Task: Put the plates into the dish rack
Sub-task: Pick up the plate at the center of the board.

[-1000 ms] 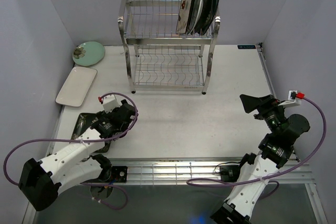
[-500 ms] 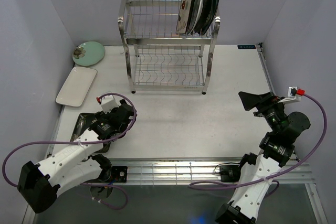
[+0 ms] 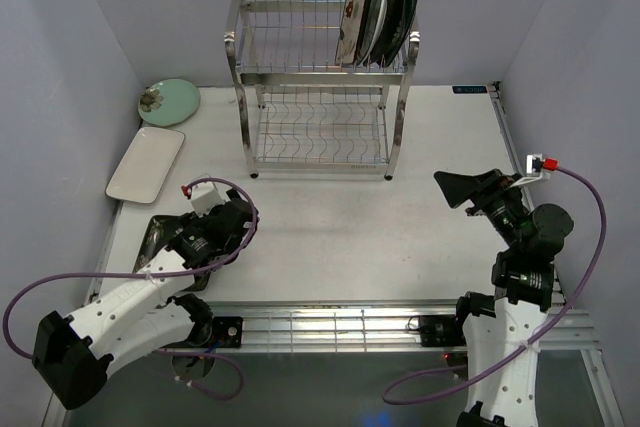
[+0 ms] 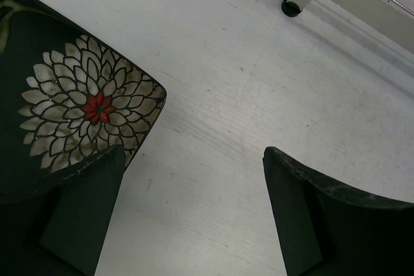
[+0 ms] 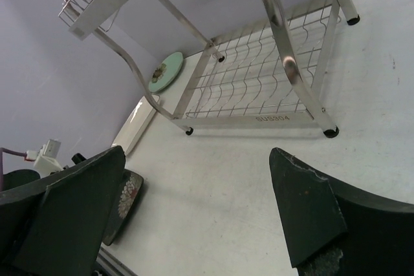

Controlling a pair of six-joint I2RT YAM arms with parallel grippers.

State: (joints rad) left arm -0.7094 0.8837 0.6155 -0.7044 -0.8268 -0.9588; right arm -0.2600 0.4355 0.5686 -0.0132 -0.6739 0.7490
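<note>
Four plates (image 3: 380, 7) stand in the top tier of the dish rack (image 3: 320, 97). The left tool (image 4: 194, 166) hangs wide open and empty at the corner of the dark floral plate (image 4: 77, 108) on the counter (image 3: 420, 147). I'd guess pickup's next: drop down, pinch that rim. The right tool (image 5: 197, 179) is wide open and empty too.

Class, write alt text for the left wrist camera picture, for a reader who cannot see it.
A dark square plate with a red-centred white flower lies on the white table at left. The left gripper stands open and empty at the bottom, one finger overlapping the plate's edge; a steel dish rack's foot shows top right.
</note>
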